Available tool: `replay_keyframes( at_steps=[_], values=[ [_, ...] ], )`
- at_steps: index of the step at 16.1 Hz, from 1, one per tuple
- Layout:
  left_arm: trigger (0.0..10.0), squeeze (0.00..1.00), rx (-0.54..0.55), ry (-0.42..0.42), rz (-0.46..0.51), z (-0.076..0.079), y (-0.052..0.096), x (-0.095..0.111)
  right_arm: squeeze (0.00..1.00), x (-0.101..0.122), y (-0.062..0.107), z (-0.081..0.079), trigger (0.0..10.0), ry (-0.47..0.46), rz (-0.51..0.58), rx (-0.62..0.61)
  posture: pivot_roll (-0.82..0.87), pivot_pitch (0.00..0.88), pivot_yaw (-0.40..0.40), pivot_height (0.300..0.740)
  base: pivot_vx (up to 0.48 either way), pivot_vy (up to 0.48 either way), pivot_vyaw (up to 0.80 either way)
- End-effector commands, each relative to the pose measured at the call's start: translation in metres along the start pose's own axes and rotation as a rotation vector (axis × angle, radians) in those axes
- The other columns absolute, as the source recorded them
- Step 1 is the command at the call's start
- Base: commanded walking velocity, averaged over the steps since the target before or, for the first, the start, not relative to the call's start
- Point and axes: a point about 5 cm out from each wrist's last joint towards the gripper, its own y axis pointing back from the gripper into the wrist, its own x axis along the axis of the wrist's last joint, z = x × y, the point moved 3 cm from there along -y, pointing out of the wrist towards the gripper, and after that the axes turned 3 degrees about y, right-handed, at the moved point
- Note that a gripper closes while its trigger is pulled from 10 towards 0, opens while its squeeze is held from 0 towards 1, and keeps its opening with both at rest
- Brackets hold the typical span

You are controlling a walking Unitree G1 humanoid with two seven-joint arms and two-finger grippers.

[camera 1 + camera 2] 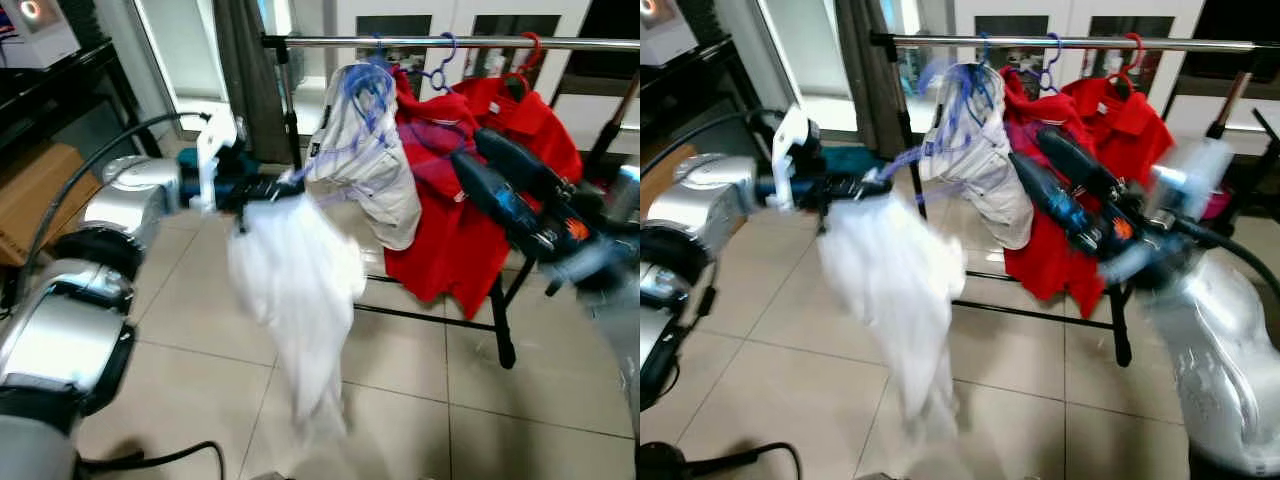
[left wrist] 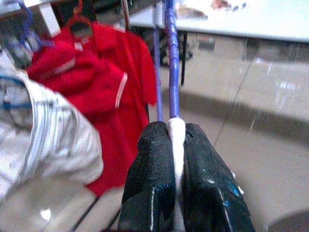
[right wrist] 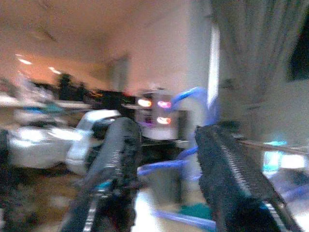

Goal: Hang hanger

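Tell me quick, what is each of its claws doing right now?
Left gripper: shut on the blue hanger carrying a white garment.
Right gripper: open, holding nothing.

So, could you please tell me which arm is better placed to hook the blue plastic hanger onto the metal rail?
Probably the left: the left gripper is shut on the blue plastic hanger carrying the white garment, beside the metal rail. The right gripper is open, holding nothing.

Home interior, laundry corner, as I see it. Beige tiled floor (image 1: 180,300) under me, freestanding metal clothes rail (image 1: 450,42) ahead with red shirts (image 1: 470,180) on hangers, grey curtain (image 1: 250,70) beside glass door (image 1: 185,50).
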Motion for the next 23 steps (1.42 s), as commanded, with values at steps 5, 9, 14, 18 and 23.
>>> replay_keyframes(
  at_steps=[5,9,14,18,23],
  values=[
    [0.0,0.00,-0.168,-0.084,0.158,0.010,-0.016,0.057,1.00,-0.068,-0.014,-0.036,10.0,-0.011,-0.297,0.127,-0.25,0.000,0.147,0.740,0.000,0.000,0.00],
    [0.0,0.00,-0.313,-0.107,0.184,0.024,-0.019,0.073,1.00,-0.073,-0.026,-0.030,10.0,0.097,-0.301,0.077,-0.25,0.013,0.140,0.740,0.000,0.000,0.00],
    [0.0,0.00,-0.388,-0.115,0.186,0.034,-0.016,0.075,0.00,-0.053,-0.047,-0.033,10.0,0.117,-0.158,0.068,-0.25,0.029,0.129,0.740,0.000,0.000,0.00],
    [0.0,0.00,-0.413,-0.112,0.190,0.039,-0.018,0.075,0.00,-0.049,-0.053,-0.038,10.0,0.130,-0.139,0.113,-0.25,0.032,0.126,0.740,0.000,0.000,0.00],
    [0.0,0.00,-0.437,-0.116,0.193,0.043,-0.014,0.079,0.00,-0.058,-0.039,-0.037,10.0,0.124,-0.227,0.180,-0.24,0.037,0.129,0.740,0.000,0.000,0.00]
  ],
)
